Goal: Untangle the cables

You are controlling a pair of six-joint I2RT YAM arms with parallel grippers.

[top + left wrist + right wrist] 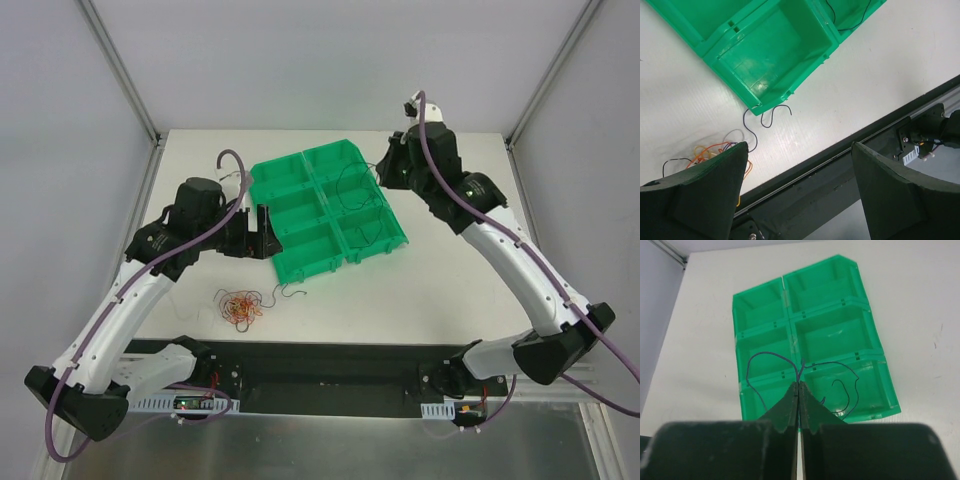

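Left tool (262, 232) at the green tray's (290, 200) lower-left edge in the top view; right tool (382, 172) over its upper right. Low on the table (430, 290), nearer the left arm, the tangle of cables (240, 305).

Left wrist view: fingers spread wide, tangle at lower left, loose dark wire (765, 119) just above.

Right wrist view: pressed together, pinching a thin dark cable (765, 354) mid-length, ends arcing left and right over the tray.
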